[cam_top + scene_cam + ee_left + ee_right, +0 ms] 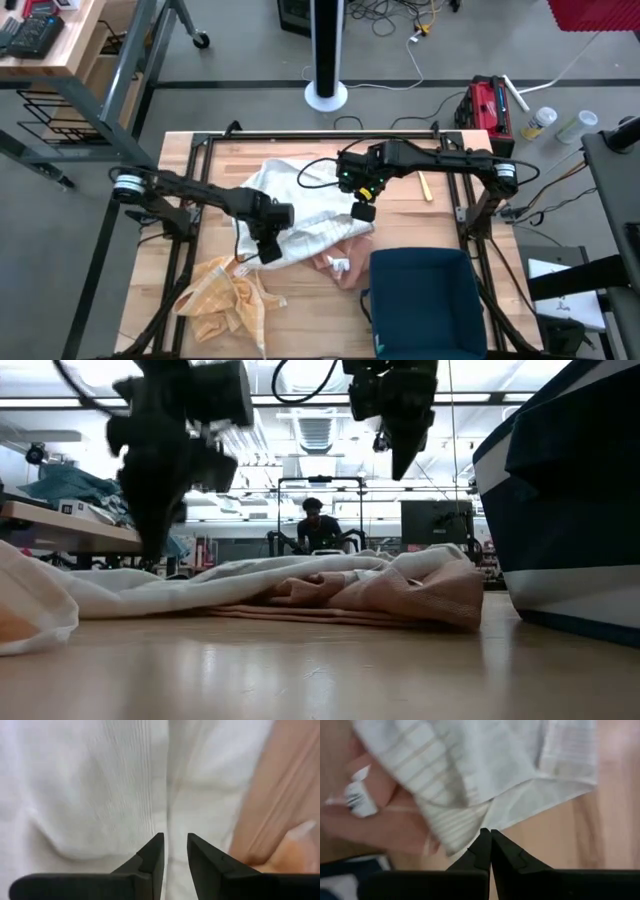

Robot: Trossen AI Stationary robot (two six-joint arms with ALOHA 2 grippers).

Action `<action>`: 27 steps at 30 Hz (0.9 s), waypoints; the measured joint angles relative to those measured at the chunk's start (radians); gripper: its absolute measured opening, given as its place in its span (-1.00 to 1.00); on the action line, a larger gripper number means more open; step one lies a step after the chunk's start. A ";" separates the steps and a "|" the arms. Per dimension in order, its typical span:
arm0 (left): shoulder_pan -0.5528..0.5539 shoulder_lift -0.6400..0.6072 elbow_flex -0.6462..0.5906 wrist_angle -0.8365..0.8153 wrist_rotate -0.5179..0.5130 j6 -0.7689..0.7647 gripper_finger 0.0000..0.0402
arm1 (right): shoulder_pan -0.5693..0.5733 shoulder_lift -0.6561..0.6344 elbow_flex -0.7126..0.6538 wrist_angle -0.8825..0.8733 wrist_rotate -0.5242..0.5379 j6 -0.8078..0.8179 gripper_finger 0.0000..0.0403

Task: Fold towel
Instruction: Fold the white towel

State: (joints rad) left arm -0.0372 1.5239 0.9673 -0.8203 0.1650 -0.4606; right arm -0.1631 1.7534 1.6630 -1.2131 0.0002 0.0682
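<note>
White towel [300,215] lies crumpled mid-table, spread from far-centre down toward the near-left, draped partly over a pink cloth [340,262]. Yellow cloth [225,295] bunched at near-left; blue bin [425,300] at near-right, just beside the pink cloth.

Left gripper [268,248] low over the towel's near-left part; fingers [152,857] slightly spread, a narrow gap between them, nothing pinched. White fabric directly below.

Right gripper [363,210] above the towel's right edge, raised off the table; fingers [482,850] pressed together, empty. Towel hem and bare wood beneath it
</note>
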 joint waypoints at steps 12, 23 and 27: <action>0.084 -0.191 0.010 -0.040 -0.510 0.051 -0.63 | -0.055 -0.002 -0.001 0.043 0.003 -0.015 -0.99; 0.376 0.050 -0.026 -0.003 -0.557 0.038 -0.63 | -0.051 -0.012 -0.001 0.044 -0.001 0.006 -0.99; 0.415 0.141 -0.020 -0.023 -0.555 0.058 -0.63 | -0.051 -0.012 -0.001 0.043 -0.001 0.011 -0.99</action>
State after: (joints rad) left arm 0.3779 1.6649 0.9476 -0.8437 -0.3899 -0.4023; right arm -0.2138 1.7412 1.6623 -1.1700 -0.0006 0.0795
